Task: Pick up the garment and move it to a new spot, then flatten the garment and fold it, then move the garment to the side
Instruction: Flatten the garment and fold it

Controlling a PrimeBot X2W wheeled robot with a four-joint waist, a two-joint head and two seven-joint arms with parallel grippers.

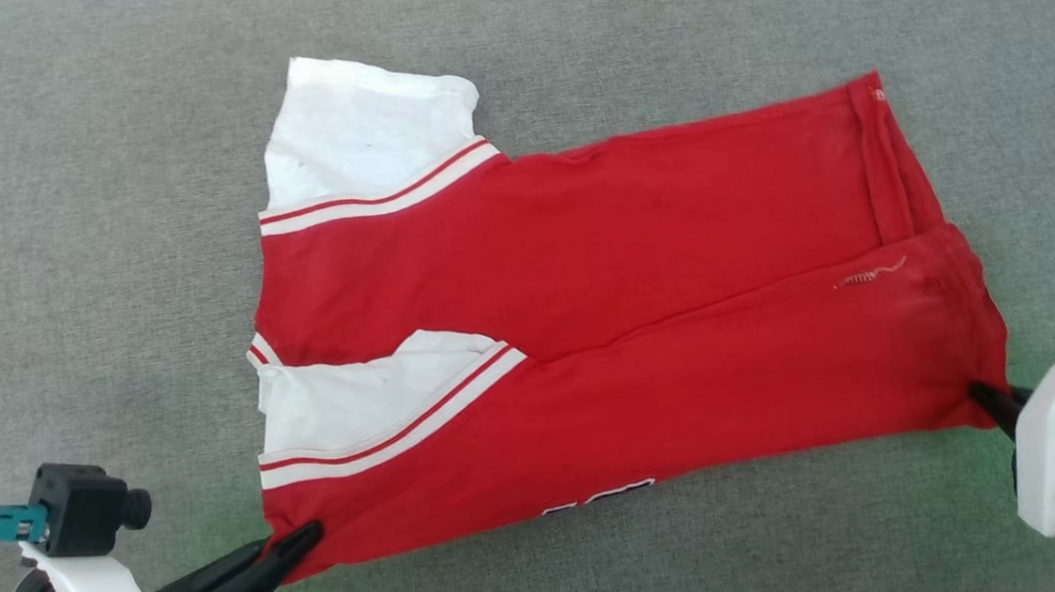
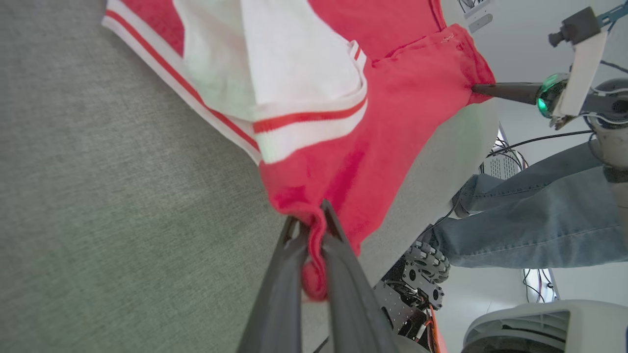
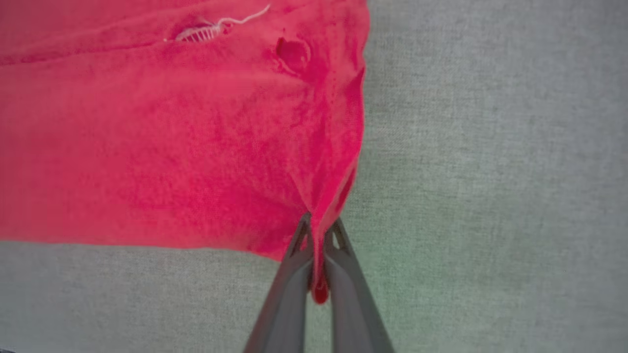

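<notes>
Red and soft, the jersey garment [image 1: 600,262] with white, stripe-trimmed sleeve panels [image 1: 355,135] lies folded lengthwise on the grey fabric-covered bench [image 1: 93,274], its long axis running left to right between the arms. The left gripper [image 1: 313,531] has its fingers clamped on the near sleeve-end corner, the right gripper [image 1: 975,389] on the near hem corner. The lettering [image 1: 600,499] is mostly tucked under the near edge.

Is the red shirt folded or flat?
Folded: the jersey has its near side doubled over the middle; left gripper and right gripper pinch its corners.
</notes>
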